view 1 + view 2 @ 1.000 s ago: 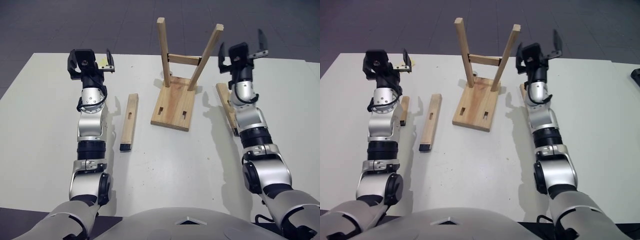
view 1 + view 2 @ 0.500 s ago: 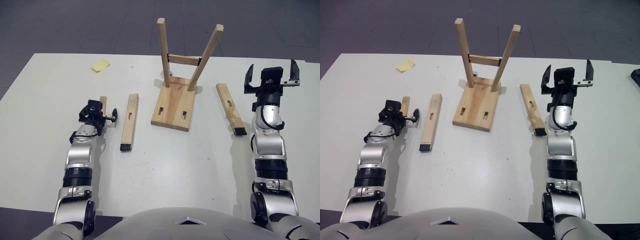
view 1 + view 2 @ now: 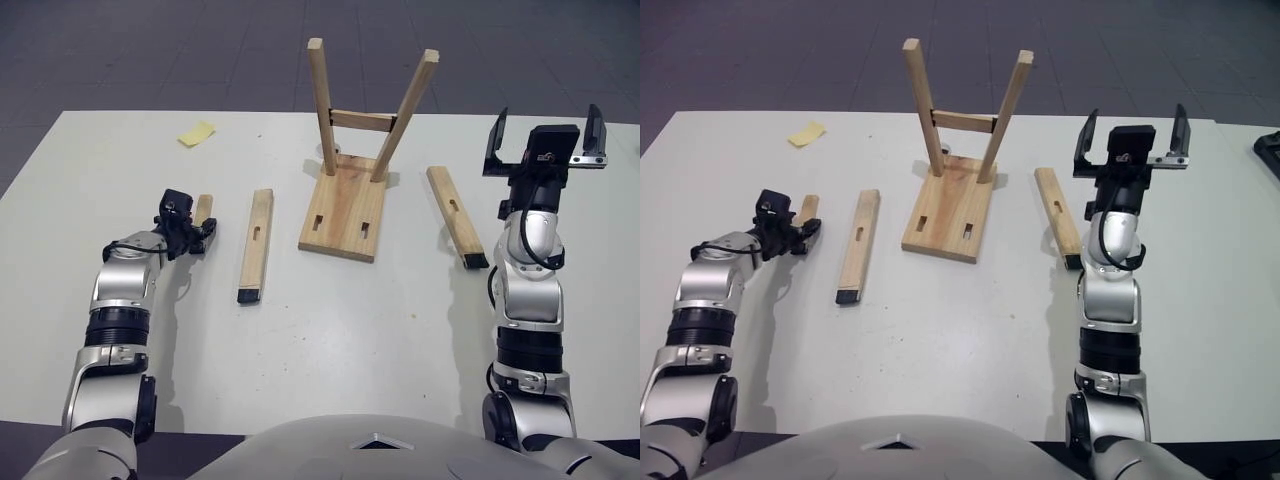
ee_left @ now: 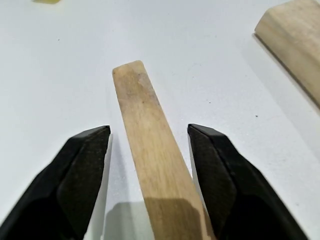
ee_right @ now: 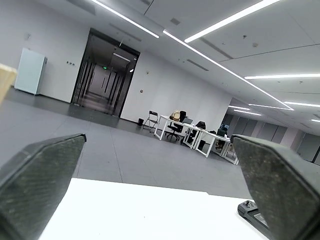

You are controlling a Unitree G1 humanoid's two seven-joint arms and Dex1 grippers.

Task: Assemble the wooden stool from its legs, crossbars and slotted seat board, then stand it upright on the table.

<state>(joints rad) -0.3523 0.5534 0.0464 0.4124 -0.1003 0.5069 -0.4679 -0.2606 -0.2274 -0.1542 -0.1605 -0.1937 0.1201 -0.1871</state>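
The seat board (image 3: 342, 208), flat pale wood with two rectangular slots near its front edge, lies mid-table (image 3: 320, 340). Two square upright legs (image 3: 322, 105) rise from its far end, joined by a crossbar (image 3: 360, 121). A loose leg (image 3: 254, 243) with a dark tip lies at its 9 o'clock, and a second loose leg (image 3: 456, 229) at 3 o'clock. Farther out at 9 o'clock, the left gripper (image 4: 148, 132) has its dark fingers (image 4: 85, 165) moderately apart astride a thin slat (image 4: 150, 170), with a gap on each side. At 3 o'clock, the right gripper (image 3: 548, 125) points forward, its fingers spread wide.
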